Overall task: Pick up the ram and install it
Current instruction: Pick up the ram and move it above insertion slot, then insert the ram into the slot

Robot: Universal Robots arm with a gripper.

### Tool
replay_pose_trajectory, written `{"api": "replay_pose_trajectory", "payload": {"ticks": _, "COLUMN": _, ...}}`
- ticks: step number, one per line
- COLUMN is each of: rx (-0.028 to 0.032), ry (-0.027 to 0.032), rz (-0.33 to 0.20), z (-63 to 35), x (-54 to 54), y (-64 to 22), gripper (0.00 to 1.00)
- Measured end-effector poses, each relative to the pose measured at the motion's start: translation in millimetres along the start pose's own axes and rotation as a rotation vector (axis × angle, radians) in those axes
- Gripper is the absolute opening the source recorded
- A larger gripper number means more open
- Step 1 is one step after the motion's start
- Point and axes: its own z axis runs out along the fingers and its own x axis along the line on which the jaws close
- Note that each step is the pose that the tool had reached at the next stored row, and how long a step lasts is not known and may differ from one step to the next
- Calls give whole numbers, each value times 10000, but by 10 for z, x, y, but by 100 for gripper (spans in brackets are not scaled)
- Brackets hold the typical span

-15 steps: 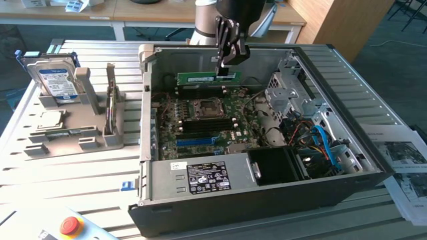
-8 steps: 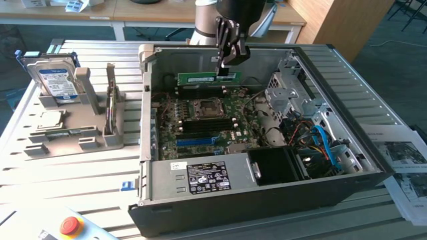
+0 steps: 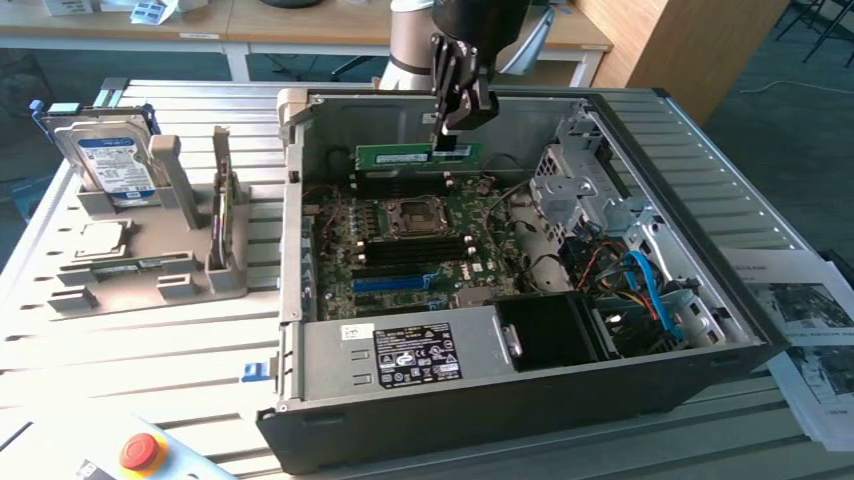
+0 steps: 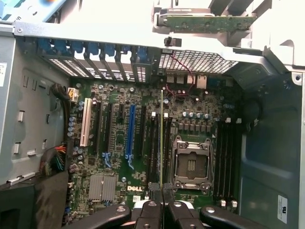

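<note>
Green ram (image 3: 400, 156), one, pinched between two fingers (image 3: 461, 100) above motherboard (image 3: 400, 245); one spare stick (image 3: 222, 195) in holder (image 3: 200, 255).

One ram (image 3: 398, 156), one other stick (image 4: 205, 22), one hard drive (image 3: 114, 165).

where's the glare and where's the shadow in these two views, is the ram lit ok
Exterior view: daylight falls bright on the slatted table, the motherboard sits in shade, yet the ram in the gripper reads clearly green. Wrist view: the pale case wall is washed out white, the motherboard evenly lit, the ram a thin edge-on line.
</note>
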Motion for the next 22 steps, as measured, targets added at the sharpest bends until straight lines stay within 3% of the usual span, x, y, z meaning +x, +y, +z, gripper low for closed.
{"api": "replay_pose_trajectory", "payload": {"ticks": 7, "rx": 0, "ry": 0, "rz": 1, "z": 4, "x": -21, "y": -1, "gripper": 12}}
{"api": "replay_pose_trajectory", "payload": {"ticks": 14, "rx": 0, "ry": -1, "rz": 0, "z": 15, "x": -138, "y": -10, "gripper": 12}}
{"api": "replay_pose_trajectory", "payload": {"ticks": 22, "rx": 0, "ry": 0, "rz": 0, "z": 20, "x": -143, "y": -11, "gripper": 12}}
